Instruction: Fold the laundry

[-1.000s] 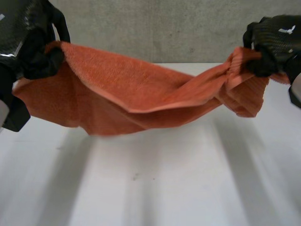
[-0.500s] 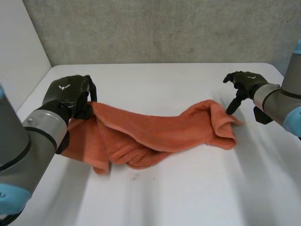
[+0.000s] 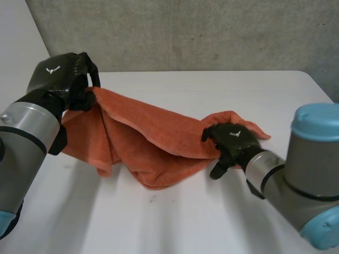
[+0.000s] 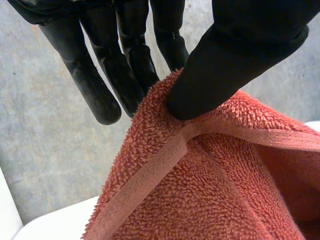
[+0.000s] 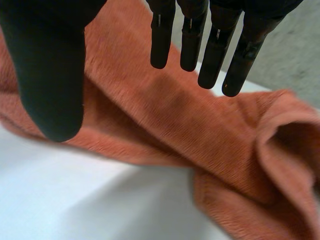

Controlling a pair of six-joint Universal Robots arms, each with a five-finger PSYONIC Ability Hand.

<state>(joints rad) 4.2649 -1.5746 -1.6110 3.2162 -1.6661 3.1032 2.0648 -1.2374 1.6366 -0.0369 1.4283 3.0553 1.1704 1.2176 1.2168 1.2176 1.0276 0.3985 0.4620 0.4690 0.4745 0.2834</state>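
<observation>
Orange towel (image 3: 153, 137) lies bunched across our white counter (image 3: 159, 222), not yet folded.
Our left hand (image 3: 61, 79) pinches a raised, hemmed corner between thumb and fingers (image 4: 130, 65). Our right hand (image 3: 233, 140) is over the other end, fingers straight, gripping nothing. We judge that end needs a firm corner pinch, then a pull apart to flatten the creases. A grey concrete wall (image 3: 185, 32) backs the bare counter.

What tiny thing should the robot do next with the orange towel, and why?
Probably the right hand should close on the edge of the towel under it. Its fingers are straight, gripping nothing, while the left hand pinches a raised corner. The towel lies bunched on the table between them, so spreading it likely needs a second grip.
</observation>
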